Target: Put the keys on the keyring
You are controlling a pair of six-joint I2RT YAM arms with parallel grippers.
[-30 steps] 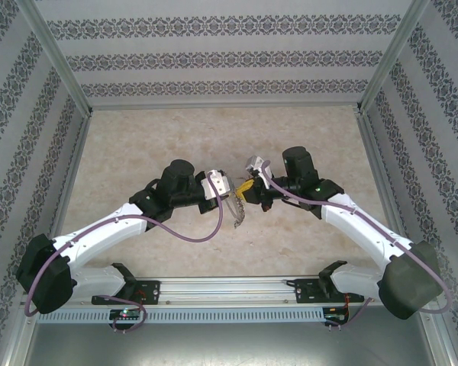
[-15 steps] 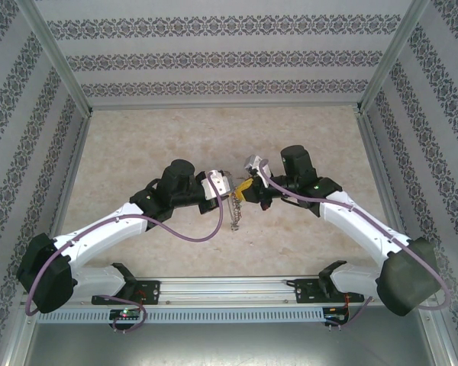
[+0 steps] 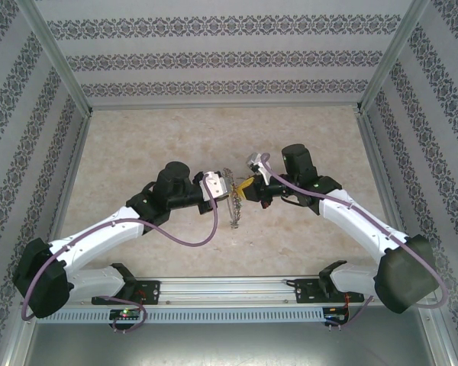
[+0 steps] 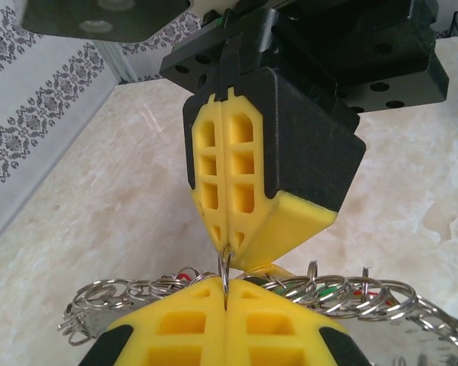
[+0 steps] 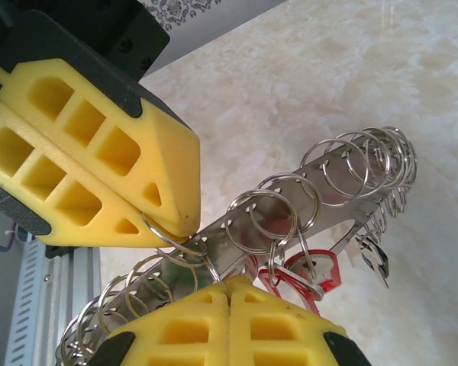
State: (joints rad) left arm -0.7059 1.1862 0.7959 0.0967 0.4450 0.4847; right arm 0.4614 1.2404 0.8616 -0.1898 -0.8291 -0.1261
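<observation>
Both my arms are meeting over the middle of the table (image 3: 137,137), sharing one keyring (image 5: 290,202).
My left jaws and right jaws are each pressing together, tip to tip, pinching thin wire loops of the keyring, which is hanging between them above the table. I judge I am gripping it from both sides to steady it for threading. A red-tagged key (image 5: 318,273) is dangling from it.

Beige marble-look tabletop (image 3: 305,130) w/ grey-patterned white walls (image 3: 214,53) on 3 sides, alu frame posts (image 3: 55,57).
</observation>
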